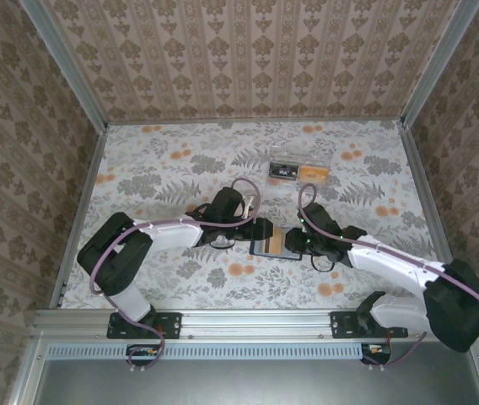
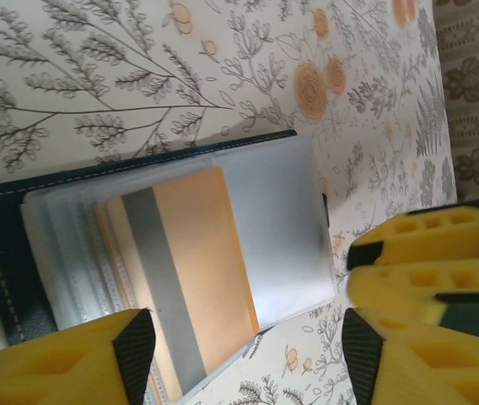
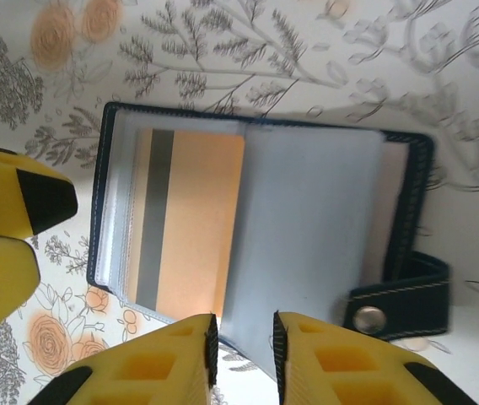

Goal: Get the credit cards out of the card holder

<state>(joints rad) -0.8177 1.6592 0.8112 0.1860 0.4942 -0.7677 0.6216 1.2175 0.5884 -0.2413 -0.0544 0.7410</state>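
Card holder: lies open on the floral worktop, between both hands.
Card: orange with a grey stripe, tucked in a clear sleeve.
Left hand: released, fingers spread wide above the holder's edge.
Right hand: fingers close together at the sleeve's edge; cannot tell whether it is grasping.

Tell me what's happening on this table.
Two robot arms meet over a dark navy-blue bifold card holder lying open on the floral-patterned table. An orange card with a grey stripe sits inside its clear plastic sleeves, not yet out. The left arm's fingers are spread wide astride the card's end. The right arm's fingers are nearly together at the sleeves' edge; whether they grip is unclear.
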